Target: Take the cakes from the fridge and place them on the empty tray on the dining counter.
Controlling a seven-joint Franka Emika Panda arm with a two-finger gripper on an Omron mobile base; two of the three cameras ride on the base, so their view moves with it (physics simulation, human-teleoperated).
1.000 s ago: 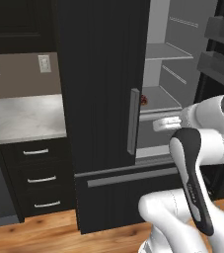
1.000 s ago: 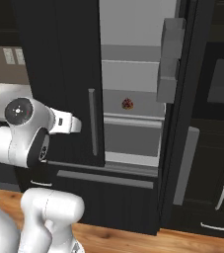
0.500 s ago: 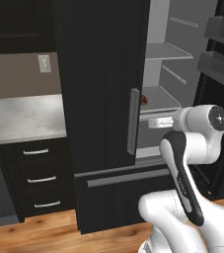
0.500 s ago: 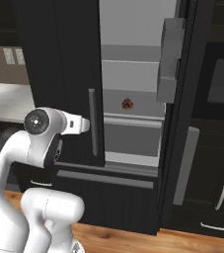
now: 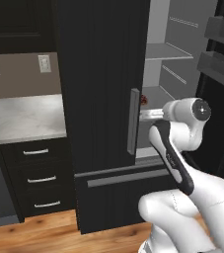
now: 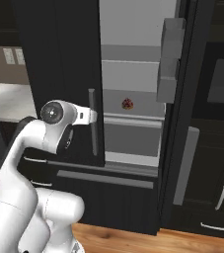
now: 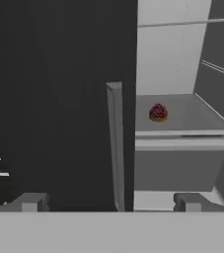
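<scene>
simulated kitchen, fridge [image 6: 133, 99] right door open: one cake [image 7: 158, 112] sits on the fridge's middle shelf near its front edge, fingers [image 7: 34, 201] spread wide and empty before the closed left door's handle [image 7: 116, 148], which risks being struck on approach.

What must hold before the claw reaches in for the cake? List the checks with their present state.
1. Right fridge door swung open: ok.
2. Cake in sight on a shelf: ok.
3. Claw open and holding nothing: ok.
4. Claw lined up with the cake: not ok; the closed left door's handle stands dead ahead, the cake is off to the right.
5. Path over the shelf to the cake free: ok, nothing stands beside it.
6. More cakes in the fridge: cannot tell; one shows.
</scene>
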